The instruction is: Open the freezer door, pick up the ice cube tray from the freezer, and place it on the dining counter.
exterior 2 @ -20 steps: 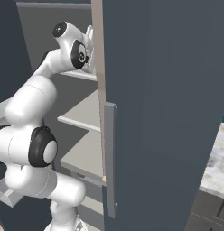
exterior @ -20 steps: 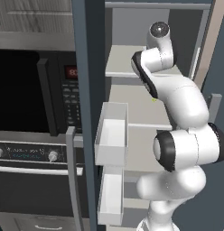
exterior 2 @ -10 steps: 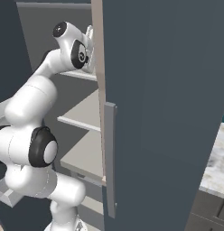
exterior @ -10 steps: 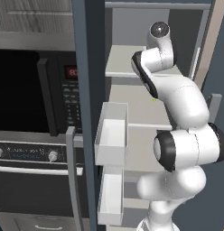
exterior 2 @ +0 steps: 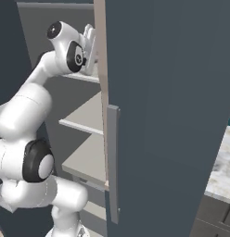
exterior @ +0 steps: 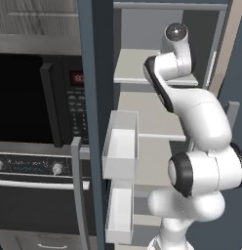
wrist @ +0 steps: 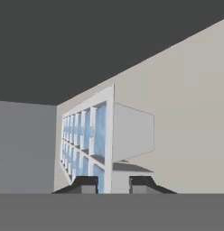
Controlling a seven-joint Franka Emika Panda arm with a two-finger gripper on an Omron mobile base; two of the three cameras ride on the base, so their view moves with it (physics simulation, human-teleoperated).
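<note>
While the gripper (wrist: 112, 182) pinches one edge wall of the ice cube tray (wrist: 86, 142) on an upper freezer (exterior: 157, 105) shelf, the hold looks shallow; withdrawal may tilt the tray, slipping or clipping that shelf.

ice cube tray (wrist: 86, 144) on freezer shelf (wrist: 186, 113)

Red microwave display (exterior: 77, 77) digits, illegible.

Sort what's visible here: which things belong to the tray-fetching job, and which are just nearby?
Job: freezer door, open; freezer; tray, on edge between the tool tips; counter.
Nearby: microwave, oven, other door.
</note>
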